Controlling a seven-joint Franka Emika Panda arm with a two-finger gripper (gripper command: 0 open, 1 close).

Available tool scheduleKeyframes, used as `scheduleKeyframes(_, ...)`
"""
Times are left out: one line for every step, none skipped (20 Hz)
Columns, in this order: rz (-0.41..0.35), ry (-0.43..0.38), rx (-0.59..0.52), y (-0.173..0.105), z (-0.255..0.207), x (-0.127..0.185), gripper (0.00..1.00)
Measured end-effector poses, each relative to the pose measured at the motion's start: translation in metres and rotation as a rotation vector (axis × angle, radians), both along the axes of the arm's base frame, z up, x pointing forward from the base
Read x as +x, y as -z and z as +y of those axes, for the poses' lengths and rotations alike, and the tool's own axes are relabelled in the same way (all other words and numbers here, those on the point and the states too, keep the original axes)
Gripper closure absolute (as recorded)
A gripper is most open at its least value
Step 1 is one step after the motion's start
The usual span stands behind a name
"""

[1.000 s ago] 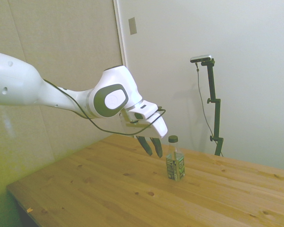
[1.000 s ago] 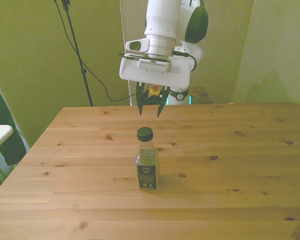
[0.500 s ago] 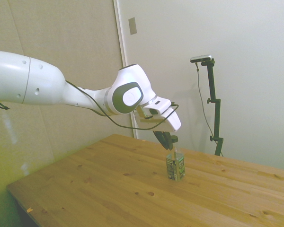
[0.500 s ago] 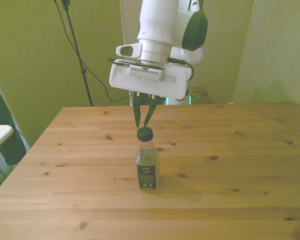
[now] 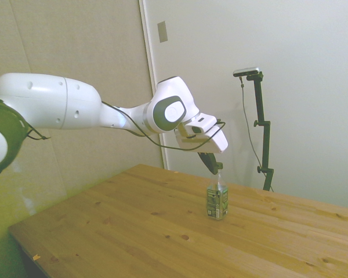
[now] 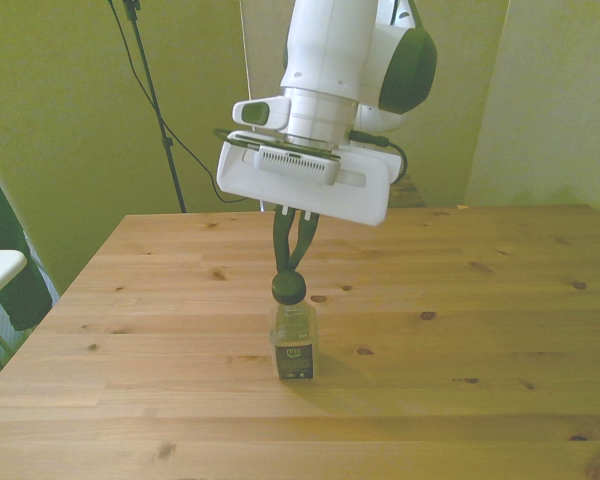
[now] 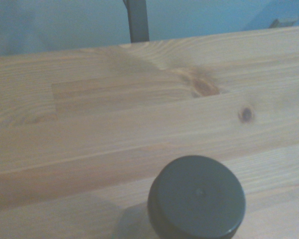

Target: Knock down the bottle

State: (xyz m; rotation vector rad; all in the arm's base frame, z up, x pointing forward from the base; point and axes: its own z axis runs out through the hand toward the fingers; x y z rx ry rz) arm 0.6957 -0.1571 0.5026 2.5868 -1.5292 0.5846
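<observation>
1. The bottle (image 6: 293,335) is seen standing near the middle of the wooden surface (image 6: 460,300), with nothing else on the boards around it

2. The bottle appears slightly tipped in the side view, its neck leaning away from the arm, while its base is seen resting on the boards; it has not been toppled

3. The gripper (image 6: 290,268) is held directly above the bottle, and its fingers (image 6: 280,245) are drawn almost together, the tips meeting right at the dark cap (image 6: 289,288)

4. Whether the cap is merely touched from the side or lightly nipped between the tips cannot be told from these views

5. In the wrist view the round cap (image 7: 197,198) is shown from above, close to the camera, with bare boards beyond it

6. The step in hand is judged to be the push itself: contact at the top of the bottle has been made, and the tipping seems only just begun

7. For the next move a sideways sweep at cap height is called for, carried far enough that the bottle is taken past its balance point

8. The fingers should be kept low enough that the cap is not skimmed over, and a bottle rolling across the surface once down should be expected
</observation>
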Motion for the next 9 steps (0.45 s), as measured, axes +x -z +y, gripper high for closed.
scheduleKeyframes(0.003, 0.007, -0.002, 0.005, 0.002, 0.011, 1.0)
scheduleKeyframes(0.007, 0.013, -0.004, 0.011, 0.003, 0.02, 1.0)
scheduleKeyframes(0.007, 0.016, -0.009, 0.014, 0.005, 0.029, 1.0)
scheduleKeyframes(0.004, 0.017, -0.015, 0.016, 0.006, 0.036, 1.0)
scheduleKeyframes(-0.002, 0.016, -0.019, 0.017, 0.008, 0.042, 1.0)
scheduleKeyframes(-0.009, 0.015, -0.021, 0.018, 0.01, 0.047, 1.0)
scheduleKeyframes(-0.016, 0.017, -0.019, 0.018, 0.012, 0.05, 1.0)
scheduleKeyframes(-0.02, 0.023, -0.014, 0.019, 0.013, 0.053, 1.0)
scheduleKeyframes(-0.023, 0.028, -0.01, 0.021, 0.015, 0.055, 1.0)
